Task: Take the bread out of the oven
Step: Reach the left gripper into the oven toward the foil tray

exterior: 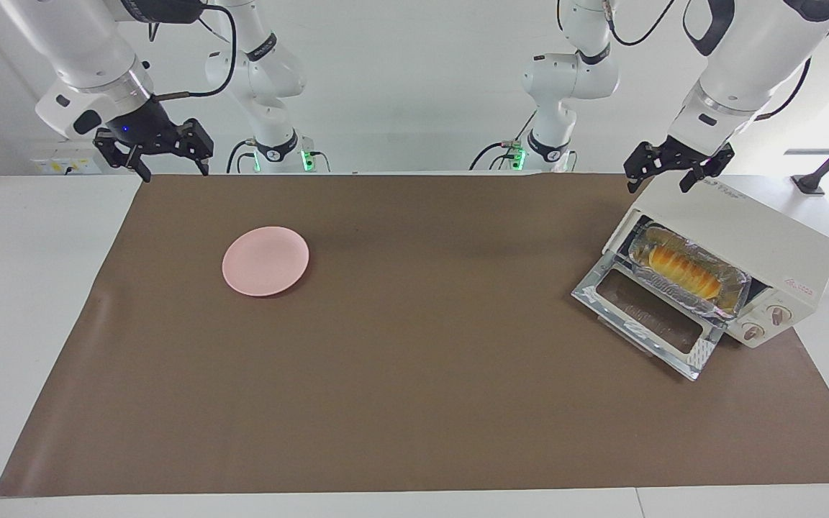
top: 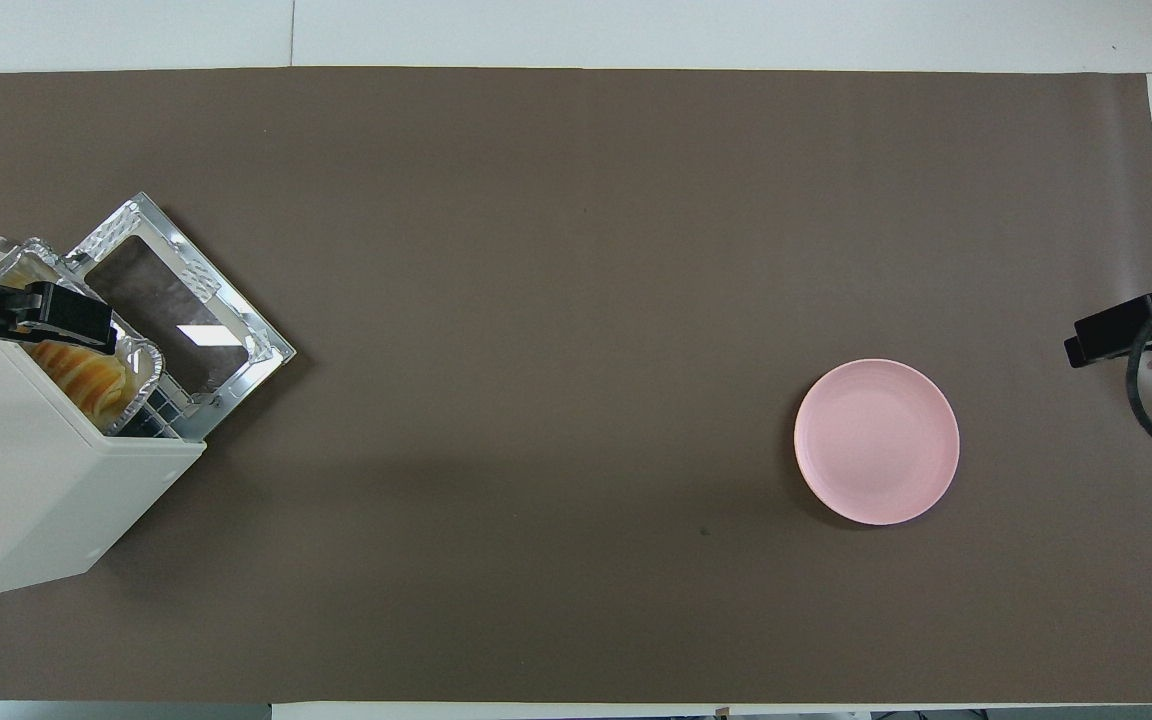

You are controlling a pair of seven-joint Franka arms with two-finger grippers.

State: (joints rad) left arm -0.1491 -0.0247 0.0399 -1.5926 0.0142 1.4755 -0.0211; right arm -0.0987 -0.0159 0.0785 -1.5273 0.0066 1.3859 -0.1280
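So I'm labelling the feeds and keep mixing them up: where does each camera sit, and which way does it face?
Facing view: high across the table, looking at the robots; shows both arms partly, cut off at the top, left claw over the oven, right claw waiting at the right arm's end.
Overhead view: above the robots' end, looking steeply down; only claw tips show, left claw, right claw.
Shared: oven, bread, tray, plate, mirrored.

Both end effectors (exterior: 673, 173) (exterior: 155, 160) raised, seemingly open

white table (exterior: 26, 288), brown mat (exterior: 414, 388) spread over it, pink plate (exterior: 265, 260) and open oven (exterior: 727, 262) on the mat
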